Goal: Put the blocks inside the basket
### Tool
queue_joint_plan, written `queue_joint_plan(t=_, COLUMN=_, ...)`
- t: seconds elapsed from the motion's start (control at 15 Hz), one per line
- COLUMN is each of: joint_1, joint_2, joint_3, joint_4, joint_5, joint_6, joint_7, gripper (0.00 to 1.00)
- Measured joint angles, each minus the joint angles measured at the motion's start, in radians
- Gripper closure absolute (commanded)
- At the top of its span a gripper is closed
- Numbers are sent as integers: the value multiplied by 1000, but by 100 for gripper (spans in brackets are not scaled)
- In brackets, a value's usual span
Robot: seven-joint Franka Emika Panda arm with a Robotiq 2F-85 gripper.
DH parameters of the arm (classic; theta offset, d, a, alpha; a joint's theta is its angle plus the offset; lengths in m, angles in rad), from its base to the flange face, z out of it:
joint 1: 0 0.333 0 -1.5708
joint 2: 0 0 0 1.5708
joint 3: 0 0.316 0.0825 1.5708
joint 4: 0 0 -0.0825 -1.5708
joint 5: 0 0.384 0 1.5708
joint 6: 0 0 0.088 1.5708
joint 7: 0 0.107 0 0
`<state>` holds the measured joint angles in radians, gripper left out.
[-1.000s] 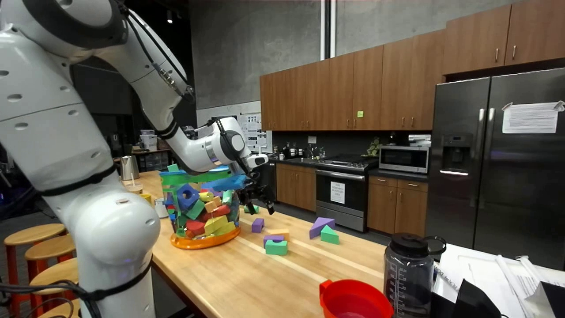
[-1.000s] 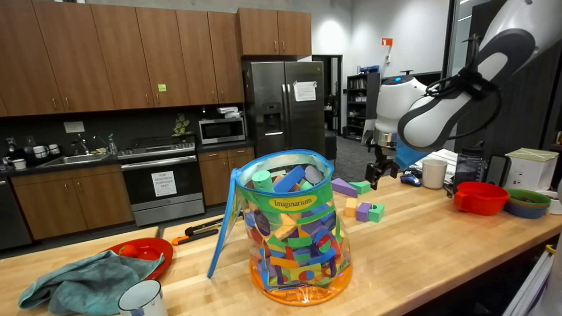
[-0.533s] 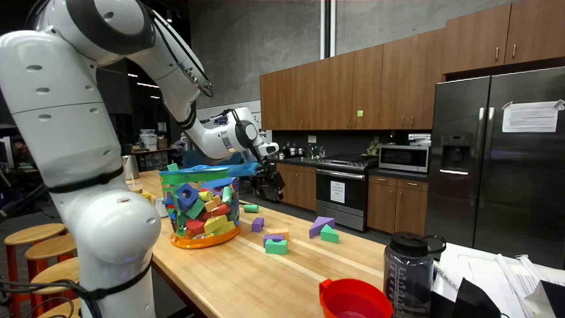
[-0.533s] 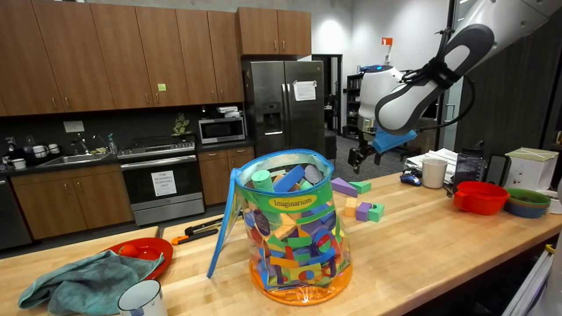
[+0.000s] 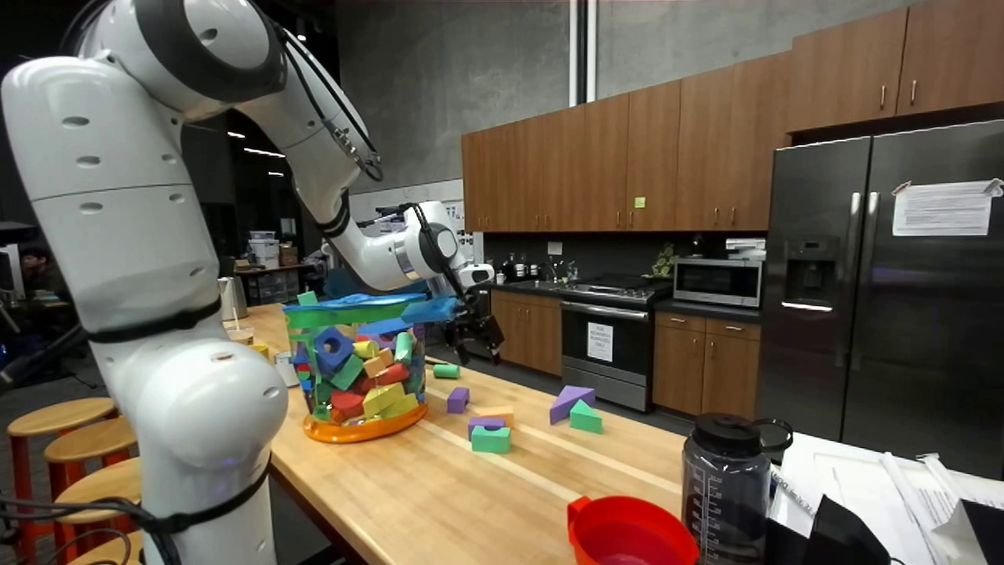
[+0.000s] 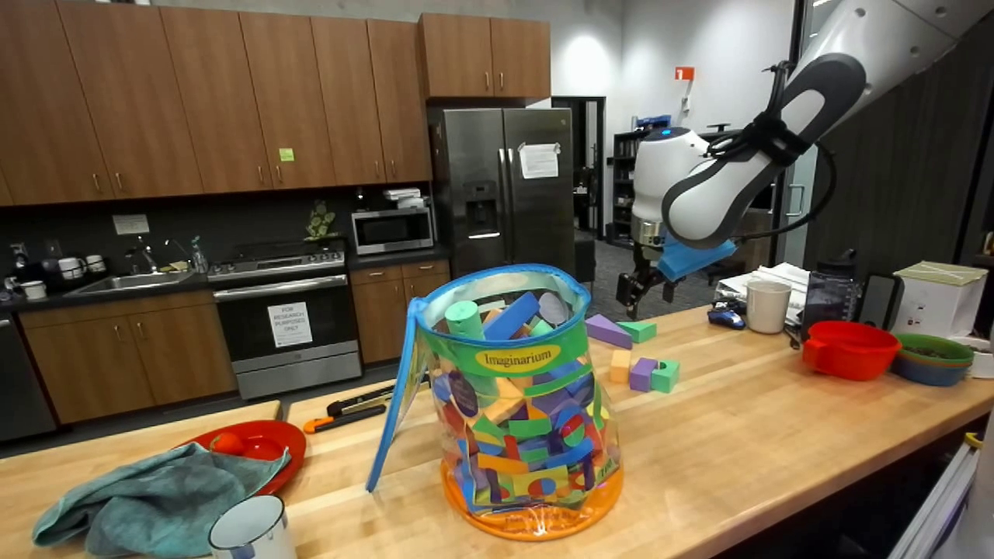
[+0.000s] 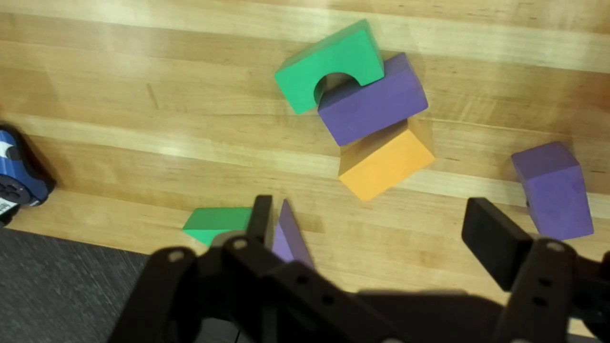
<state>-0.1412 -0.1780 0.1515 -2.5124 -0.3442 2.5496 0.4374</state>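
Note:
My gripper (image 7: 369, 224) is open and empty, held above the table; it also shows in both exterior views (image 5: 480, 345) (image 6: 649, 295). In the wrist view a green arch block (image 7: 329, 64), a purple block (image 7: 376, 107) and an orange block (image 7: 388, 164) lie side by side. Another purple block (image 7: 555, 195) lies beyond the right finger. A green block (image 7: 217, 221) and a purple triangular block (image 7: 290, 238) are partly hidden by the left finger. A green cylinder (image 5: 446, 370) lies beside the basket. The see-through basket (image 6: 575, 341) is open and full of blocks, also seen in an exterior view (image 5: 353, 315).
A red bowl (image 6: 850, 353), stacked bowls (image 6: 932, 361), a mug (image 6: 769, 307) and a dark bottle (image 5: 725, 486) stand on the table. A red plate (image 6: 287, 458), a teal cloth (image 6: 155, 497) and an enamel cup (image 6: 252, 528) lie on the basket's other side. The table edge shows in the wrist view.
The arm has lifted my gripper and shifted it, leftward in an exterior view, then lowered it slightly over the last half second. The blocks and basket have not moved.

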Motion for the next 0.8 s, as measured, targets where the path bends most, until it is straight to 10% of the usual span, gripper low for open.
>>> queue_joint_plan(t=0.8, joint_1=44, joint_2=118, joint_3=-45, joint_4=5, joint_5=-65, joint_6=48, joint_7=70, gripper=0)
